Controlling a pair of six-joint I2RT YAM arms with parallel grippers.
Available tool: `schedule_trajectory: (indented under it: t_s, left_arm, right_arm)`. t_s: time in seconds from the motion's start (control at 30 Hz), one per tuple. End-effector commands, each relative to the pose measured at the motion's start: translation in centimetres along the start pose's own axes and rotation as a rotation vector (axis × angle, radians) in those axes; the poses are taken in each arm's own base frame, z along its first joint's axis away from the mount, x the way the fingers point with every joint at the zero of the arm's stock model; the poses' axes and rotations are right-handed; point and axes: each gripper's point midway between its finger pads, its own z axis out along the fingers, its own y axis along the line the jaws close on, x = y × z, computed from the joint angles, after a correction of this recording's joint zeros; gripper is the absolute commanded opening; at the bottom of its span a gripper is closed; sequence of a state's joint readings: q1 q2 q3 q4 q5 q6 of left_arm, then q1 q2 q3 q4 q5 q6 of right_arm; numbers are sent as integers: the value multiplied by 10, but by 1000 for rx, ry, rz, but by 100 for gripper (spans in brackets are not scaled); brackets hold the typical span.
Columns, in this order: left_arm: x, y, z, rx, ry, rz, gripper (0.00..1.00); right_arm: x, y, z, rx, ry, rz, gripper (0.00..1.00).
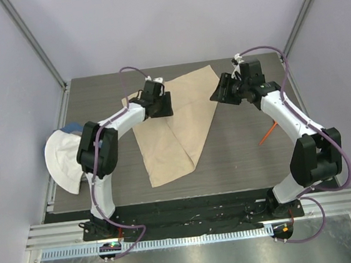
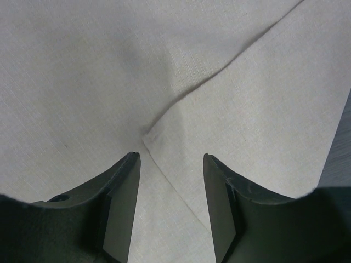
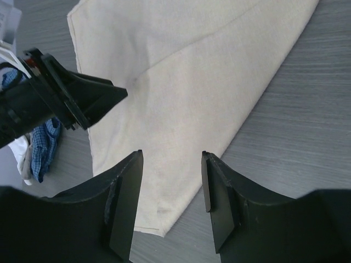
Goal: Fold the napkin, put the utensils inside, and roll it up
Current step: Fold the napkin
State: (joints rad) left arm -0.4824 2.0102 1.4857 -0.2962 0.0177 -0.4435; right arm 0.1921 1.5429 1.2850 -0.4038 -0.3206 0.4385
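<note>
Your left claw (image 2: pixel 171 156) hangs over the far-left part of the napkin (image 1: pixel 175 128), jaws partly apart with nothing between them and a folded corner of cloth just below the gap. You'll find the napkin folded over itself, running from the desk's (image 1: pixel 241 162) far edge nearly to its near edge. Your right claw (image 3: pixel 171 154) hovers just beside the napkin's right edge, jaws also partly apart and empty. One orange utensil (image 1: pixel 267 135) lies toward the desk's right edge.
</note>
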Motion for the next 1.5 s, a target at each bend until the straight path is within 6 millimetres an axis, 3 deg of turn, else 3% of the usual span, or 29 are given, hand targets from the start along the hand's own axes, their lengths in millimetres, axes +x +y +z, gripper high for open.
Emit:
schedule_trajectory:
  t_s: [0.0,0.07,0.13,0.5,0.8,0.93,1.1,1.23,1.47]
  left_arm:
    - [-27,-3,12,-16,-76,50,53]
    - [-25,-2,18,-24,-66,51,50]
    - [-24,0,20,-39,-60,49,42]
    - [-3,7,36,-76,-9,58,41]
    - [3,8,40,-96,1,75,38]
    - [6,12,42,-117,6,77,30]
    - [4,7,42,-113,-3,79,17]
    - [0,2,41,-103,-11,83,0]
    - [-20,-2,22,-112,-71,69,0]
  right_arm:
    - [-6,1,-20,9,-40,-34,55]
    - [-5,1,-23,9,-40,-32,55]
    - [-4,2,-25,9,-41,-34,55]
    - [8,-3,-24,12,-12,-24,55]
    - [12,-4,-25,16,-5,-22,55]
    - [13,-7,-27,24,-8,-23,55]
    - [15,-7,-29,27,-9,-25,55]
    - [14,-10,-29,35,-9,-24,55]
    - [17,-13,-27,45,-1,-23,55]
